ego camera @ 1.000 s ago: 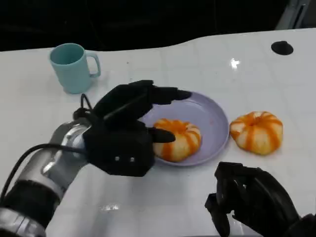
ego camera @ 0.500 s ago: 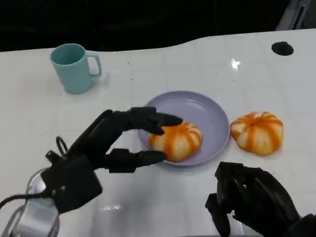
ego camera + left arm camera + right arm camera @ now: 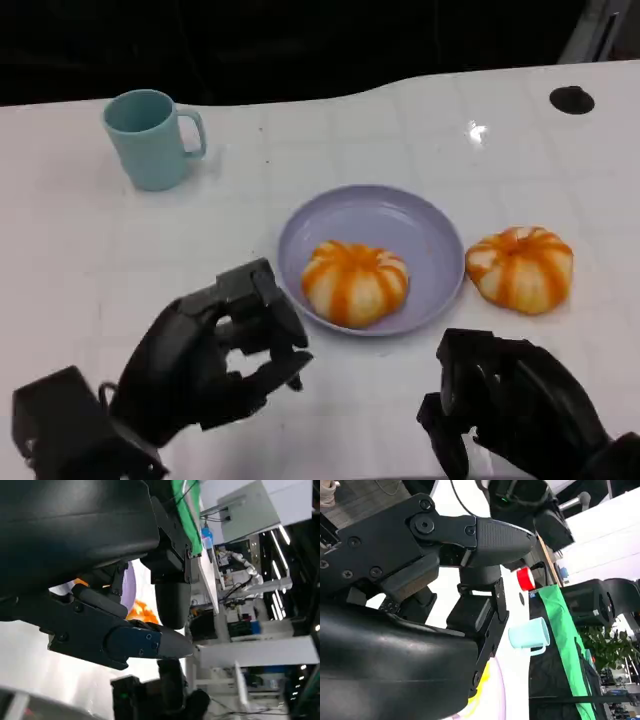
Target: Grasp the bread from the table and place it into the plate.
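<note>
Black left hand (image 3: 225,345) hovers curled and empty beside the plate (image 3: 432,233).

This looks like a robotics lab or test room, not a home. In the left wrist view, white shelving or rack frames (image 3: 250,645) stand at the right of the frame, hung with cables and lit by long ceiling strip lights (image 3: 280,555) at the upper right (a small blue box sits among the gear). In the right wrist view, green cloth (image 3: 565,630) drapes beside the white table (image 3: 520,640), with black equipment (image 3: 600,600) at the right.
</note>
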`<state>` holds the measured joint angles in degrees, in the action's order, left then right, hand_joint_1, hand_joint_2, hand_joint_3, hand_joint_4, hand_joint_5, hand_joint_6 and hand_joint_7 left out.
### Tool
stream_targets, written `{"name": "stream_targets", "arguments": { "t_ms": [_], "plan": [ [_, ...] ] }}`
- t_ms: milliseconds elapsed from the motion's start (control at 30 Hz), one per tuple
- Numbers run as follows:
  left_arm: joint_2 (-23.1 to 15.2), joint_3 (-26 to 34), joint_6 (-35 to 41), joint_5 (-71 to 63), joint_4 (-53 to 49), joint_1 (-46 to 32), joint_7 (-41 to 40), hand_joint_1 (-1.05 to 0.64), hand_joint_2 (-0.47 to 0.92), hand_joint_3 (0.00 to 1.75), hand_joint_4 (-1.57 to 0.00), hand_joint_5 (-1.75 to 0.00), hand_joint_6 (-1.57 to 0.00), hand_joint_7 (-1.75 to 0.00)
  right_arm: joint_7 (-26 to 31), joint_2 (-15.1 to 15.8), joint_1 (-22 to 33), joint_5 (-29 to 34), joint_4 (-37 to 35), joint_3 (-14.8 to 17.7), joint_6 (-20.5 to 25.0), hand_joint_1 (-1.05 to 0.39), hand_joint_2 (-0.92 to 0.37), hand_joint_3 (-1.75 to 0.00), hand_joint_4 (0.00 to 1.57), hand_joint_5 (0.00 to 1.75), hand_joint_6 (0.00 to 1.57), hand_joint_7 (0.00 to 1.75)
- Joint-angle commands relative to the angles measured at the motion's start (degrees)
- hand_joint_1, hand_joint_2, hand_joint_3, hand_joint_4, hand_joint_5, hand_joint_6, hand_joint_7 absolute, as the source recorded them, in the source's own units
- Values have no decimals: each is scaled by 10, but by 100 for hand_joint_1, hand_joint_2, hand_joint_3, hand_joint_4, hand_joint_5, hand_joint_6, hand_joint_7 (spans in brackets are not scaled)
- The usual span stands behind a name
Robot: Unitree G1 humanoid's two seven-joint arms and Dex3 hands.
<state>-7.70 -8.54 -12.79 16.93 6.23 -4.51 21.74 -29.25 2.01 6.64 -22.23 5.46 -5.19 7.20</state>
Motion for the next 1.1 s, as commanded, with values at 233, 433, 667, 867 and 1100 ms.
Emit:
{"name": "stream_targets", "arguments": {
  "t_ms": [233,433,667,867,1100],
  "plan": [
    [24,5,61,52,40,-82,11,-58,92,40,-87,-175,-65,-175,-4,8,2,-6,8,7,1,-93,-76,-65,121,166,104,150],
    [28,8,87,81,18,-84,48,-61,92,36,-88,-175,-64,-175,-4,11,1,-3,6,9,-3,-93,-76,-67,119,165,103,150],
    [31,18,95,90,-20,-71,80,-62,92,36,-85,-175,-60,-175,-6,13,0,-6,4,13,-2,-93,-75,-69,120,166,102,151],
    [37,29,96,88,-52,-53,94,-63,92,33,-85,-175,-61,-175,-11,12,-9,-3,-11,16,-11,-94,-76,-67,120,165,102,151],
    [41,37,102,89,-61,-47,101,-64,92,30,-85,-175,-63,-175,-17,10,-17,-4,-27,18,-19,-94,-81,-58,121,165,103,152]
  ]
}}
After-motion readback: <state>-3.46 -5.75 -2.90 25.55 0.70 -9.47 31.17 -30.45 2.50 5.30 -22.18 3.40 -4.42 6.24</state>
